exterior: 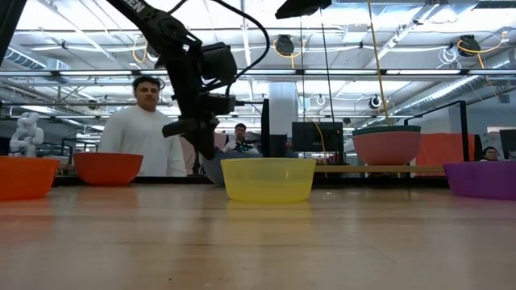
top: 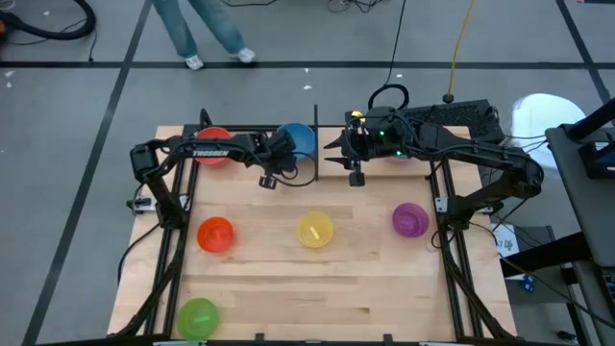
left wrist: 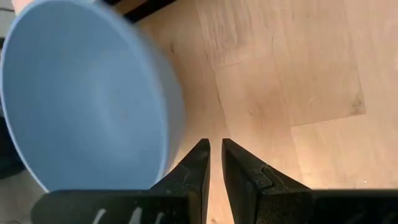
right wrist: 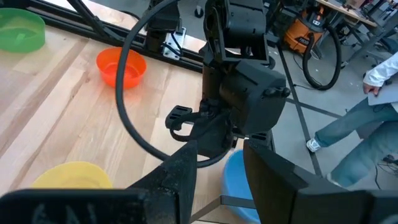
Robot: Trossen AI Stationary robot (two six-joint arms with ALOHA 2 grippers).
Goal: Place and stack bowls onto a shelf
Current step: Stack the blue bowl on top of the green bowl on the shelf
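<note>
My left gripper (top: 268, 180) hangs just near of the blue bowl (top: 298, 139) at the table's far middle. Its fingers (left wrist: 214, 149) are shut and empty, and the bowl (left wrist: 81, 93) lies beside them. My right gripper (top: 356, 177) is open and empty, over the shelf's black bars (top: 317, 159). In the low view a teal bowl sits in a pink one (exterior: 387, 145) on the shelf board (exterior: 403, 169). Red (top: 213, 146), orange (top: 215, 234), yellow (top: 314, 231), purple (top: 410, 219) and green (top: 198, 317) bowls stand on the table.
The arms' frames run along the table's left and right edges. A person (exterior: 145, 129) stands beyond the far edge. Bare wood shows between the yellow bowl and the near edge.
</note>
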